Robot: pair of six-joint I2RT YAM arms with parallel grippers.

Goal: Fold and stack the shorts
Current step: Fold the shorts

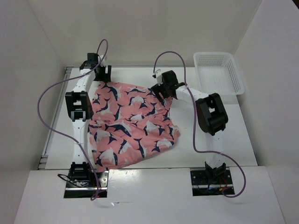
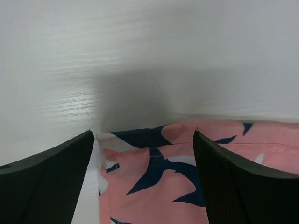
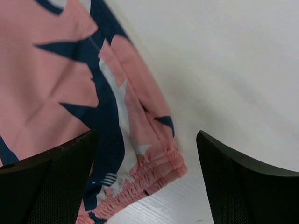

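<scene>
Both empty | left fingers (image 2: 46, 182) spread wide | right fingers (image 3: 46, 186) spread wide | above shorts (image 1: 131, 121) edge

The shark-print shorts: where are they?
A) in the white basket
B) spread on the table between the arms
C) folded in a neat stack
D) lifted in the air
B: the shorts lie loosely spread on the table, apart from the basket at the far right.

The shorts (image 1: 131, 125): salmon-pink fabric printed with navy and white shark shapes, spread mostly flat and unfolded on the white table between the two arms. The gathered elastic waistband (image 3: 140, 184) lies at the right edge, slightly rumpled.
</scene>
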